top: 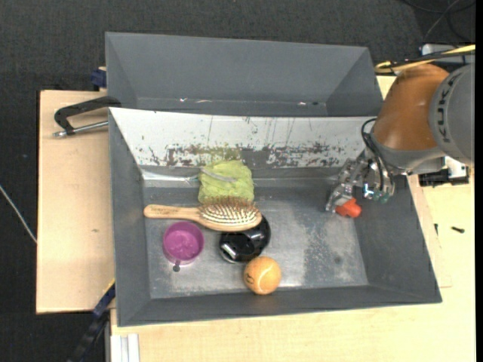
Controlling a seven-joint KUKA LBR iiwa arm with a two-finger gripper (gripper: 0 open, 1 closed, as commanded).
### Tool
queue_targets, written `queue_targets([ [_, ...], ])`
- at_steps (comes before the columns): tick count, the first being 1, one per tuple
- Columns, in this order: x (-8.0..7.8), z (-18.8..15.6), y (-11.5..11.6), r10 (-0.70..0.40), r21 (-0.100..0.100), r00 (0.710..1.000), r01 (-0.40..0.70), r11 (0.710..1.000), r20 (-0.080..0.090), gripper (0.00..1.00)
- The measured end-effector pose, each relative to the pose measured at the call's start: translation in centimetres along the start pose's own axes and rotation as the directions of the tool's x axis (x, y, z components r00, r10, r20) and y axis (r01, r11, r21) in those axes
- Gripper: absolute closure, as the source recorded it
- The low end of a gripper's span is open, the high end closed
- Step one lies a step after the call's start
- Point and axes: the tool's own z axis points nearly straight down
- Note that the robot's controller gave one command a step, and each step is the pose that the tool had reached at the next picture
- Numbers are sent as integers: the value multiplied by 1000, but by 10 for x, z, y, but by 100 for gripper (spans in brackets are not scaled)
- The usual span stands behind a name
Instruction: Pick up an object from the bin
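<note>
Hanging over the right part of the grey metal bin [226, 74], close to its right wall, the gripper [349, 199] is pointing down and leftward from the arm's orange cover [407, 119]. A small red-orange lump [348, 210], rounded and bright against the grey, is sitting right at the gripper's lower tip. Whether the gripper is clenched on it or released I cannot tell. The tip is showing as a tangle of shiny metal and cables, so it is equally unclear whether the lump is being carried or is lying on the bin floor. The arm is being cut off by the right edge.

The other things are lying well apart from it, in the left half. A green cloth-like wad [225, 181] is resting near the back wall, with a wooden hairbrush [219, 215] lying just in front of it. A purple round cup [183, 242] and a glossy black thing [243, 245] are sitting below the brush, the black one partly under the brush head. An orange ball [263, 274] is lying nearest the front wall.

The bin's back wall is showing brown speckles and scratches. Dark carpet-like floor [226, 6] is showing behind the bin.
</note>
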Motion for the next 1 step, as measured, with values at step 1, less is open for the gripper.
queue_targets([
  [1, -3, -39, 2, 0, -1, 1000, 0, 1000, 5, 100],
])
